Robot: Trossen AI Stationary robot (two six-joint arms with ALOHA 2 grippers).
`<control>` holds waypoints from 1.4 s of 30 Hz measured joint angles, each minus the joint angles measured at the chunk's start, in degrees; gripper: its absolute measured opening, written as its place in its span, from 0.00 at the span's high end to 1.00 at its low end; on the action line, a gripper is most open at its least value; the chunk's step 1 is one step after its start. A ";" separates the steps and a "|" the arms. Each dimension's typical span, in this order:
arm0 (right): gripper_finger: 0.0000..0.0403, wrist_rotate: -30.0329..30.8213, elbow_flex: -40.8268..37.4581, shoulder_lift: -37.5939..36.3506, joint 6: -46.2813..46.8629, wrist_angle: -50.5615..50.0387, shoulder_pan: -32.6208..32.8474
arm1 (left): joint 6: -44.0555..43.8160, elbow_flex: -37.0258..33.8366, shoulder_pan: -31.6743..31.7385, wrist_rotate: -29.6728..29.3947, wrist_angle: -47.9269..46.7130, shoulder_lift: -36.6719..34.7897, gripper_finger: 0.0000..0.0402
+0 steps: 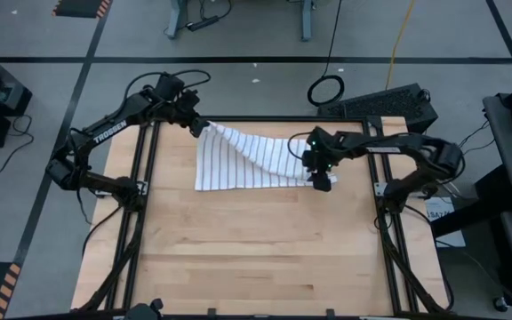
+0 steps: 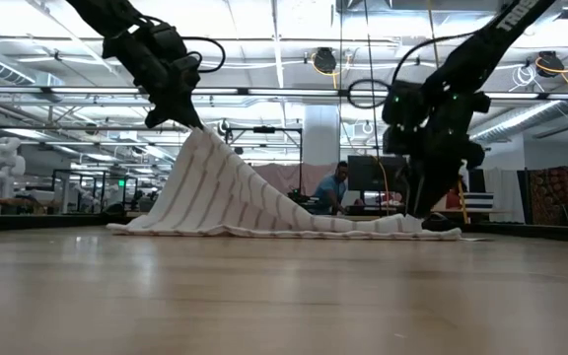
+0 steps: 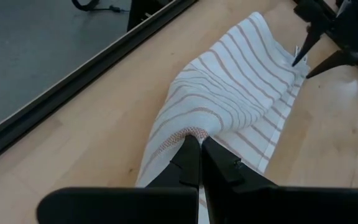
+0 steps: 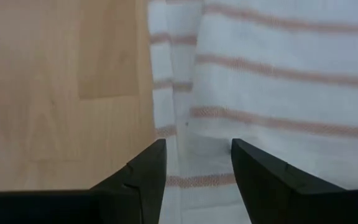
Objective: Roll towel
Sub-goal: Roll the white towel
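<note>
1. Although the job is to roll it, the towel (image 1: 243,160) shows no roll at all: it lies mostly flat on the far half of the table (image 1: 256,258), stripes running across it, with one far corner pulled up into a peak.
2. Seen from the low view, that peak stands well above the wood while the rest of the cloth slopes down and lies spread to the other end.
3. At the peak, the left gripper (image 3: 197,149) is clamped tight on the raised corner, its fingers (image 3: 188,165) pressed together with cloth pinched between them.
4. At the opposite end, the right gripper (image 4: 197,158) hangs low over the towel's near-right corner, fingers (image 4: 148,171) parted, with striped cloth lying between them. It holds nothing that I can see; whether the tips touch the fabric cannot be told.
5. My reading is that the work is at its very start: one corner is secured, the second is only being lined up.
6. Left to do, by my judgement: close on that second corner, fold or straighten the cloth, then turn it over itself along its length until a roll forms.
</note>
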 joint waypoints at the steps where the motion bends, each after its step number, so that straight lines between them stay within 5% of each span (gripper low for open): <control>1: 0.57 0.09 0.00 0.69 0.49 -0.10 -0.01 | -0.02 0.00 -0.03 -0.01 -0.02 0.00 0.99; 20: 0.53 3.60 0.04 3.23 -1.09 4.39 1.83 | -0.06 0.00 -0.02 -0.28 -0.02 0.02 0.99; 25: 0.65 4.70 0.04 4.63 0.21 4.73 1.83 | -0.07 -0.01 -0.02 -0.34 -0.03 0.02 0.99; 32: 0.96 4.88 0.07 4.29 1.22 5.08 1.83 | -0.04 -0.02 -0.02 -0.33 -0.04 0.02 0.99; 42: 0.99 7.87 7.20 -0.75 0.22 -7.37 0.44 | -0.02 -0.04 -0.03 0.04 0.31 -1.63 0.99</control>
